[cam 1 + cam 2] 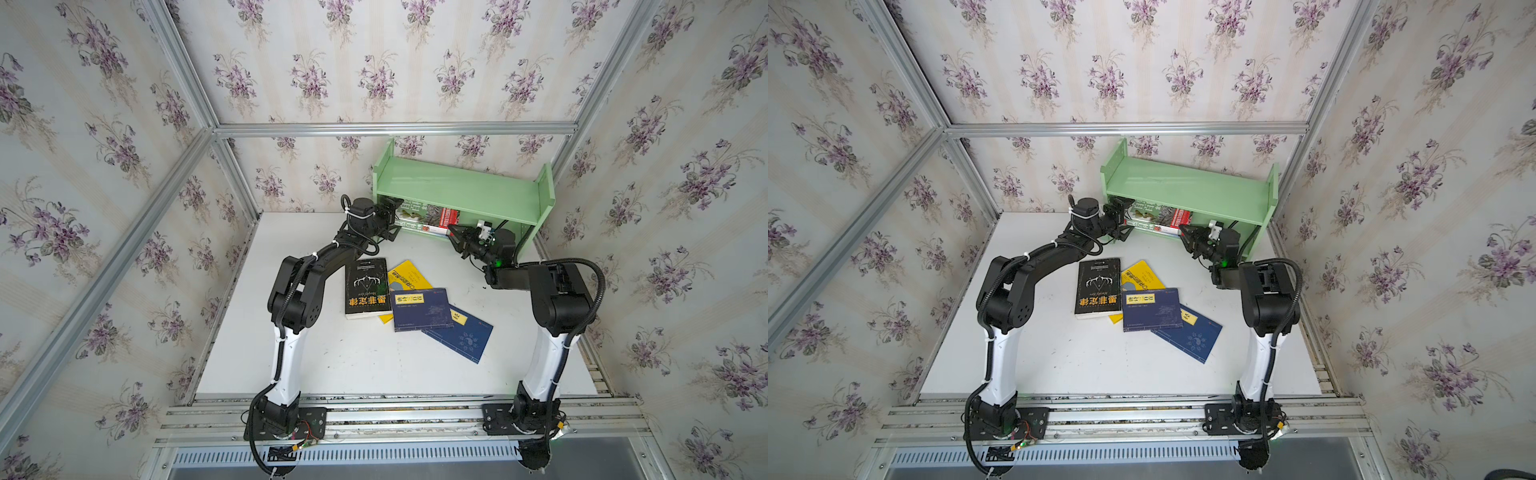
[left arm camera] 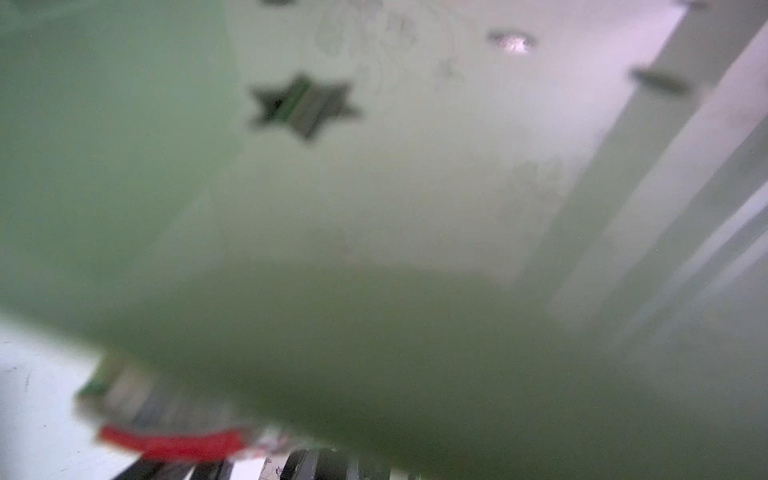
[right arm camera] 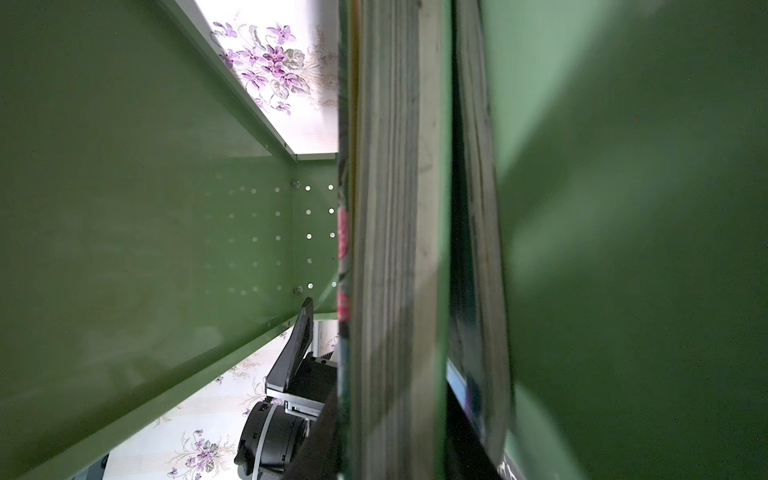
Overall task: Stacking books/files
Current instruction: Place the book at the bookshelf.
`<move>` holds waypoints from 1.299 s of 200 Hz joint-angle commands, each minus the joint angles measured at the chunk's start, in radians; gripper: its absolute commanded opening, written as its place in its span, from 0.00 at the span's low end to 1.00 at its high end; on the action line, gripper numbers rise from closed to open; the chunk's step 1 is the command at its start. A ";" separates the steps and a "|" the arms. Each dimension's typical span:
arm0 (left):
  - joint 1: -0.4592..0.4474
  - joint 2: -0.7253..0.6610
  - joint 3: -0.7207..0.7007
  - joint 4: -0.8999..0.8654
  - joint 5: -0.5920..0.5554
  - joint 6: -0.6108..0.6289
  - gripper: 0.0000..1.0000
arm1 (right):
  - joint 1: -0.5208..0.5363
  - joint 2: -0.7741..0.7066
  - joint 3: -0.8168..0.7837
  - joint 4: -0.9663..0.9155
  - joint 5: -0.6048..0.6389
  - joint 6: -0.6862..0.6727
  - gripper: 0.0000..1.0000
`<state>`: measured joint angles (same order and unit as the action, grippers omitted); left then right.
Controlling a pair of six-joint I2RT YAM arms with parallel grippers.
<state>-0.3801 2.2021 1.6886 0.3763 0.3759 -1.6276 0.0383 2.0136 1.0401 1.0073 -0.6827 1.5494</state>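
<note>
At the far right of the counter [image 1: 332,365], a green book [image 1: 419,212] with a red band lies on a white book [image 1: 419,227] in the lower tier of the shelf [image 1: 465,187]. The left jaws stand apart at the pair's left end. The right jaws are at its right end, and they grip it. A black book [image 1: 368,286], a yellow book [image 1: 409,274], a navy book [image 1: 422,309] and a second navy book [image 1: 465,340] overlap mid-counter.

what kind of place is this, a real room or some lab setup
Probably a staged robot test cell, not a real room: floral wallpaper panels held in aluminium framing, two robot arms bolted to a rail, a green shelf and books on a white table.
</note>
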 commanded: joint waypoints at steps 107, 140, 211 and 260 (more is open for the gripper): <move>0.022 -0.055 -0.061 0.050 0.024 -0.013 0.99 | 0.012 0.016 0.047 0.112 0.047 0.003 0.09; 0.030 -0.071 -0.085 0.064 0.024 -0.010 0.99 | 0.014 0.020 0.055 0.111 0.055 0.005 0.09; 0.036 -0.132 -0.179 0.085 0.021 0.008 0.99 | 0.020 0.023 0.054 0.100 0.070 0.008 0.12; 0.053 -0.236 -0.340 0.081 0.002 0.067 0.99 | 0.021 0.028 0.063 0.085 0.060 0.004 0.14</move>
<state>-0.3332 1.9976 1.3945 0.4297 0.3859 -1.5871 0.0597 2.0396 1.0786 0.9962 -0.6495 1.5642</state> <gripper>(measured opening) 0.993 0.294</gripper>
